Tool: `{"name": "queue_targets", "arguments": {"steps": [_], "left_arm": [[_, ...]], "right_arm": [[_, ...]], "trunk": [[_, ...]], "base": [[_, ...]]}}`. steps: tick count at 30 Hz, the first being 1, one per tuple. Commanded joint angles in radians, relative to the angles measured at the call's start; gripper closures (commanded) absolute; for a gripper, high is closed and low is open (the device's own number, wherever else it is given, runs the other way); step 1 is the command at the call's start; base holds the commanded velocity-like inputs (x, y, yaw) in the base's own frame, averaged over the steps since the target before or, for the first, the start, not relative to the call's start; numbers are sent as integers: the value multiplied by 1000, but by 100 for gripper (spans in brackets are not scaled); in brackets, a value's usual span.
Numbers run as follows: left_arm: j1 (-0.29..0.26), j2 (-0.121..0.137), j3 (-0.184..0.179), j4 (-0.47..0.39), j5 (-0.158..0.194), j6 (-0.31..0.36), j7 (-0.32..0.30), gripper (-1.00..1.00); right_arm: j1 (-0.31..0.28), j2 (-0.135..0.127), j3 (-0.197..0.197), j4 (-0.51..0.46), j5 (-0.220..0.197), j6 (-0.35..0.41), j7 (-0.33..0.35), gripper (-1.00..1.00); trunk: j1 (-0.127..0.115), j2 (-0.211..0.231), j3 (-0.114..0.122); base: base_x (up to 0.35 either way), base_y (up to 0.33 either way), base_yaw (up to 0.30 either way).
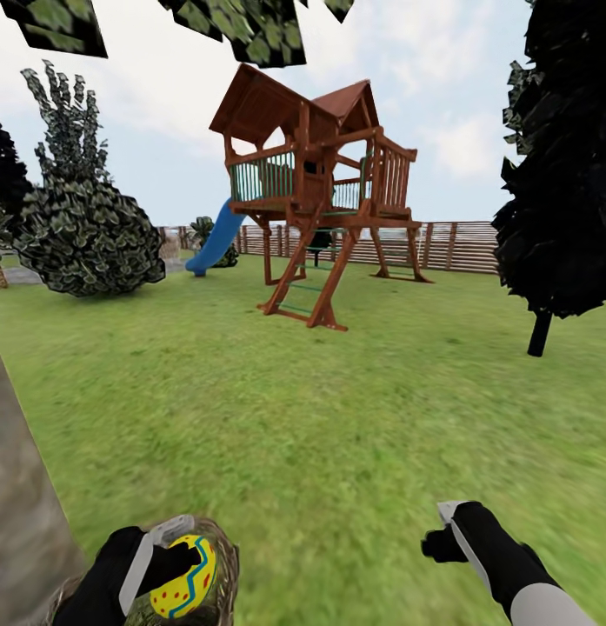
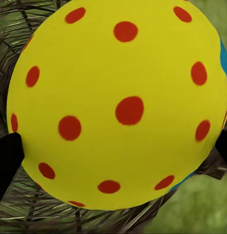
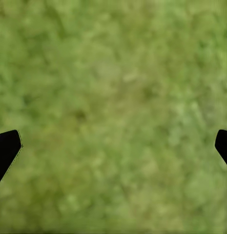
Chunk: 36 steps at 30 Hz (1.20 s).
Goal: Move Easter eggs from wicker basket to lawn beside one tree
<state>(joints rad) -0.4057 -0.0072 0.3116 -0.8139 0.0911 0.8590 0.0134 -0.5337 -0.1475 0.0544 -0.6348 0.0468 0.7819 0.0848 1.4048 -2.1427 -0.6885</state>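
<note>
Left gripper (image 1: 168, 556) clamping Easter egg (image 1: 184, 576), apparently over wicker basket (image 1: 223, 556)

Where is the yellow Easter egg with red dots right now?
Head view, bottom left: the egg sits between the left gripper fingers, over the wicker basket, beside a tree trunk.

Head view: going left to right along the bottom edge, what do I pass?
Tree trunk → left gripper holding the Easter egg over the wicker basket → open lawn → right gripper, with nothing in it.
</note>
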Motion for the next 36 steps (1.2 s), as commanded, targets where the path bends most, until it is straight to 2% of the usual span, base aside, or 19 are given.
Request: {"name": "queue_targets", "arguments": {"steps": [1, 7, 13, 26, 36], "left_arm": [[-1, -1, 3, -1, 6, 5, 2, 100], [-1, -11, 3, 1, 3, 4, 2, 100], [-1, -17, 3, 20, 0, 3, 3, 100], [-1, -22, 3, 20, -1, 3, 3, 100], [-1, -27, 3, 21, -1, -8, 3, 100]], "right_arm": [[0, -1, 4, -2, 5, 6, 6, -100], [0, -5, 4, -2, 4, 7, 8, -100], [0, -7, 4, -2, 3, 7, 9, -100], [0, -1, 4, 0, 4, 7, 9, -100], [0, -1, 4, 0, 4, 7, 8, -100]], "trunk": [[-4, 7, 2], [-27, 49, 21], [-50, 91, 40], [-100, 182, 80], [-138, 252, 112]], "base": [[0, 0, 266], [-27, -9, 232], [-188, -163, 11], [-7, -6, 3], [-178, -151, 265]]}}
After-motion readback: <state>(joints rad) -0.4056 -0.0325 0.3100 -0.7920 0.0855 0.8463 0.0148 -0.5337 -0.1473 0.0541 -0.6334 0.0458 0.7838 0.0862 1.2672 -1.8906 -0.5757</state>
